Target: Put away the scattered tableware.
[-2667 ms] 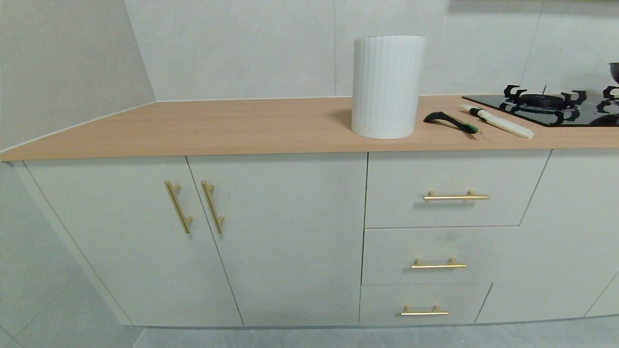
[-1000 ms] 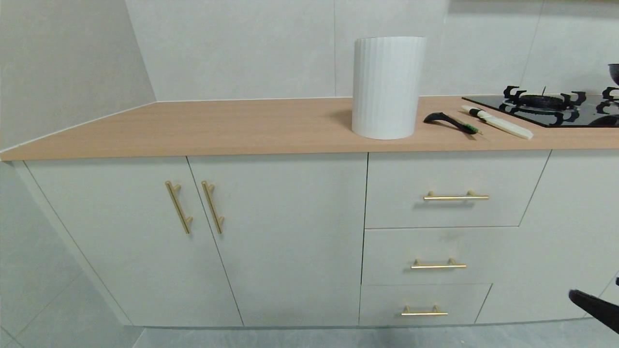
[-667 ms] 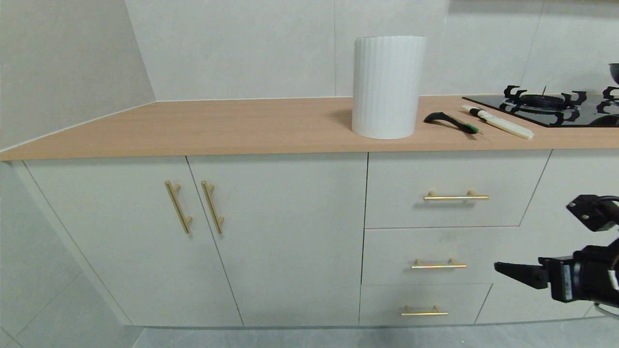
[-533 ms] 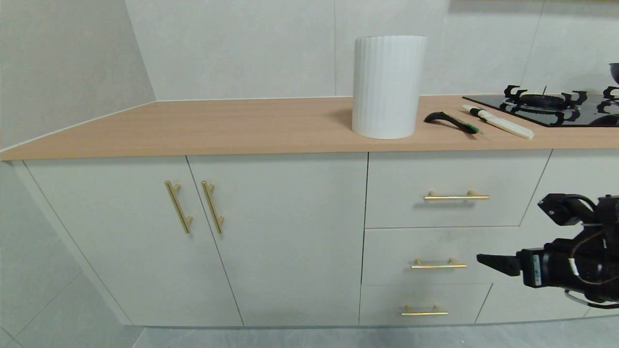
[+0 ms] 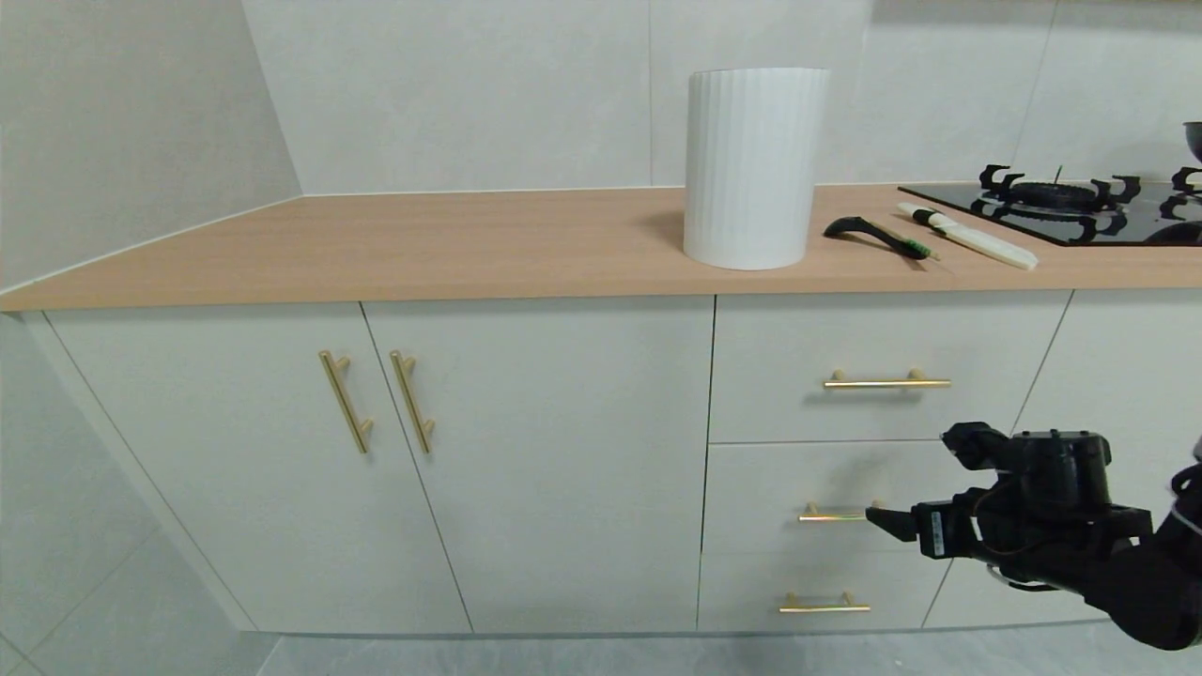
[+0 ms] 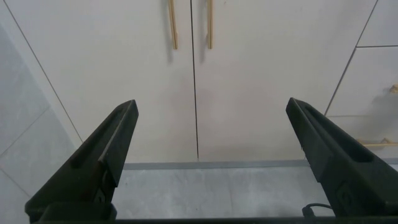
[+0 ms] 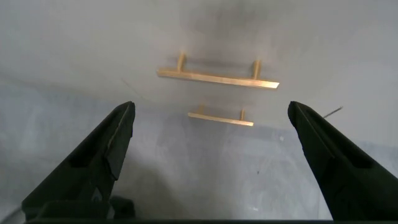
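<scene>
While the spoon (image 5: 869, 233) and knife (image 5: 967, 238) lie on the tabletop (image 5: 470, 246) just right of the canister (image 5: 751, 169), the right gripper (image 5: 916, 477) (fingers wide, as on the left gripper (image 6: 211, 109)) hangs below it; best to rise clear of the drawer handle (image 5: 850, 514) before reaching.

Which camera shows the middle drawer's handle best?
The right wrist view: the middle drawer handle shows whole, between the open jaws. In the head view the right gripper hides its right end. The left wrist view catches gold handle slivers; which drawer's, I cannot tell.
</scene>
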Robot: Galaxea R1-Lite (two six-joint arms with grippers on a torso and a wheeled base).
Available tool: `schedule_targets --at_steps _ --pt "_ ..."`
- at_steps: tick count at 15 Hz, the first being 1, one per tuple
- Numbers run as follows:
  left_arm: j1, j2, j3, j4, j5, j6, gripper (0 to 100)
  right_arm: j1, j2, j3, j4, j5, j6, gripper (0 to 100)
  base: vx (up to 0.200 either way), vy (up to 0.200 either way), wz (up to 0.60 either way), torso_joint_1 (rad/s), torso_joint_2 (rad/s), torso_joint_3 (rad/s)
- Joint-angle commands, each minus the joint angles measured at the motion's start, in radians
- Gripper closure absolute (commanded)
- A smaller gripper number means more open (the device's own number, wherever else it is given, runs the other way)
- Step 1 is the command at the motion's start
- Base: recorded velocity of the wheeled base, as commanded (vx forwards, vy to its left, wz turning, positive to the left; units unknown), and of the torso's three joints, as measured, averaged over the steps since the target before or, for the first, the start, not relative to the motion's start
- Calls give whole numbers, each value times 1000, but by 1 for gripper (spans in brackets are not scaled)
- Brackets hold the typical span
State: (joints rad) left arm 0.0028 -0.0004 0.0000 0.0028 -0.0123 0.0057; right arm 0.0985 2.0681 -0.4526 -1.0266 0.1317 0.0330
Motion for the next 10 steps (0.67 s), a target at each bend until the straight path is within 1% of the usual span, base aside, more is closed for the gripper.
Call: schedule_targets --at_steps 1,3,5,8,10 --pt "0 0 0 0 0 0 0 20 211 -14 -125 -49 -2 0 0 0 0 0 0 0" --pt "0 0 0 0 0 0 0 32 303 -51 -211 -95 -2 0 0 0 0 0 0 0" --pt "0 0 0 0 0 0 0 35 346 -95 -224 -133 -1 0 0 0 0 0 0 0" --pt "0 0 0 0 0 0 0 46 379 -161 -227 -225 16 0 0 0 0 0 0 0" --pt "0 0 0 0 0 0 0 50 389 -186 -228 -238 33 0 0 0 0 0 0 0"
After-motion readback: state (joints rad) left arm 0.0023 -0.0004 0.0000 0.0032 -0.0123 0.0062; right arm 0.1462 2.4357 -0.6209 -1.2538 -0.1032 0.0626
